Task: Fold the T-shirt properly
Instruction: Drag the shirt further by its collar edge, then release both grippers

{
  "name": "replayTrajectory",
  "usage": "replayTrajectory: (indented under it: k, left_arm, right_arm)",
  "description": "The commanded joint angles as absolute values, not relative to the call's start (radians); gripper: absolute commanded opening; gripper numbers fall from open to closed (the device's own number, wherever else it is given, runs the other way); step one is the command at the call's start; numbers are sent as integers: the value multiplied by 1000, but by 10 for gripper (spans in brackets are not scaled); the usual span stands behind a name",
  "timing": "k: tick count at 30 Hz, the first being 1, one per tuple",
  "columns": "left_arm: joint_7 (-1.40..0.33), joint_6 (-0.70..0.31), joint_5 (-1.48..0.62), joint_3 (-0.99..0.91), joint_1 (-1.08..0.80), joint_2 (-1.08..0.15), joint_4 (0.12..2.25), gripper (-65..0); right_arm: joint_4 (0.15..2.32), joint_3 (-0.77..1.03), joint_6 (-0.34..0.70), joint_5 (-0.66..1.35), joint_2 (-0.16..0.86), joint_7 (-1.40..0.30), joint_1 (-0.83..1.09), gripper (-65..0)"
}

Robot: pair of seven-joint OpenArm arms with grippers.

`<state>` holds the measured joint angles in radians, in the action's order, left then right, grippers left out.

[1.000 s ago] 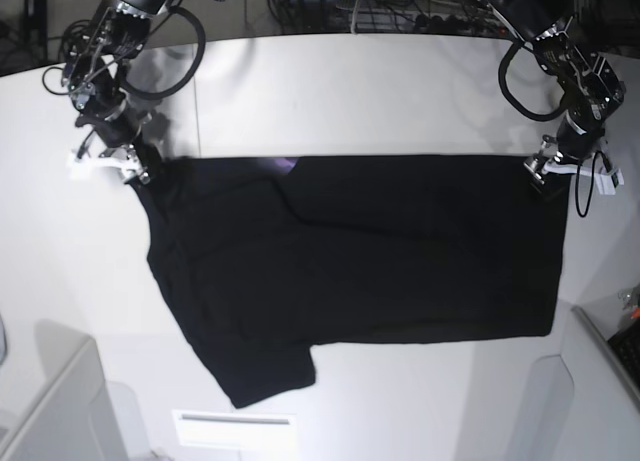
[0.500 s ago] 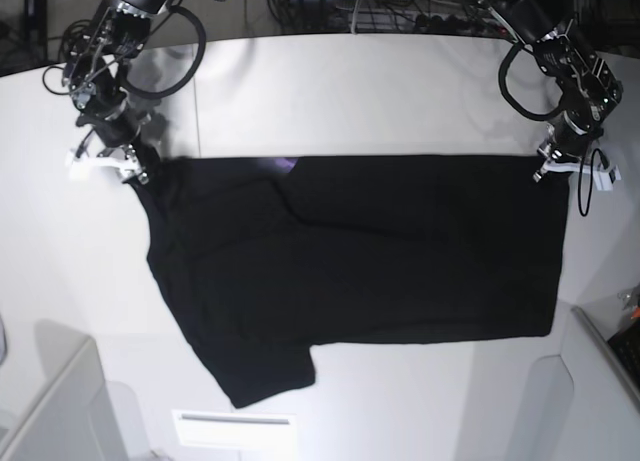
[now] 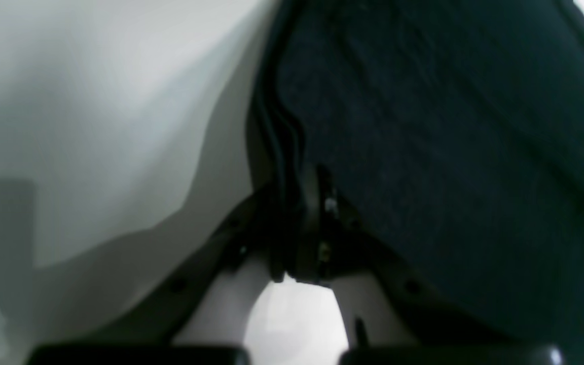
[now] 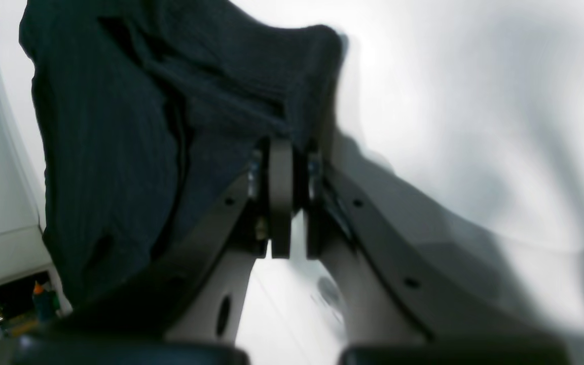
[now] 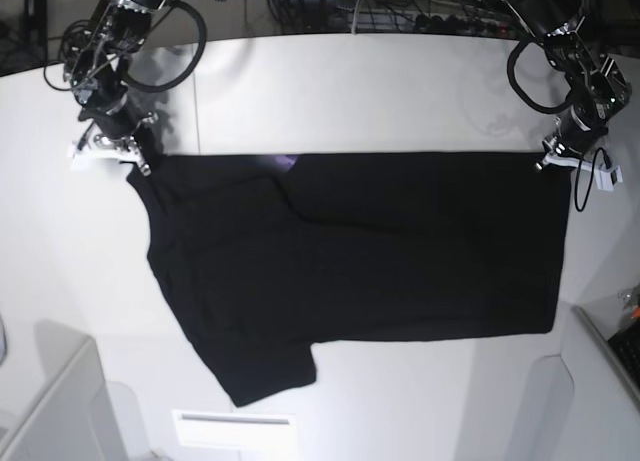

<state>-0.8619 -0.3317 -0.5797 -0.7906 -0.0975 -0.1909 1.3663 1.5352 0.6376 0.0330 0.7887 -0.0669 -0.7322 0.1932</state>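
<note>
**Both far corners pinched for the fold**

Black T-shirt (image 5: 350, 251) folded in half lengthwise on the white table (image 5: 350, 91), plain side up, one sleeve trailing toward the near edge. Left gripper (image 5: 552, 161) clamped on the far hem corner, cloth layers visibly bunched between its jaws. Right gripper (image 5: 135, 161) likewise closed on the far shoulder-side corner. Held at the two ends, probably so the far edge lifts evenly and taut for folding across.

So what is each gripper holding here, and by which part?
Both hold the T-shirt: the left gripper pinches its layered edge at one far corner, the right gripper the other far corner.
</note>
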Motion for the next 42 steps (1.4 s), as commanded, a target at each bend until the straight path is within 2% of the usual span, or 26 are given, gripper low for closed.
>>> replayTrajectory:
  k: [1, 17, 24, 42]
  left_arm:
    - [-860, -328, -575, -789, -113, -205, 1400, -650]
    - [-860, -328, -575, -786, -341, -202, 1567, -650]
    - [-860, -328, -575, -788, -427, -200, 1649, -650]
    - [-858, -329, -576, -788, -536, -197, 1650, -650]
  right_arm:
    - [1570, 644, 36, 805, -59, -719, 202, -650]
    - [1799, 644, 36, 806, -67, -720, 432, -650]
    - [1828, 644, 38, 808, -67, -720, 506, -650]
    - [1853, 645, 38, 808, -68, -717, 630, -650]
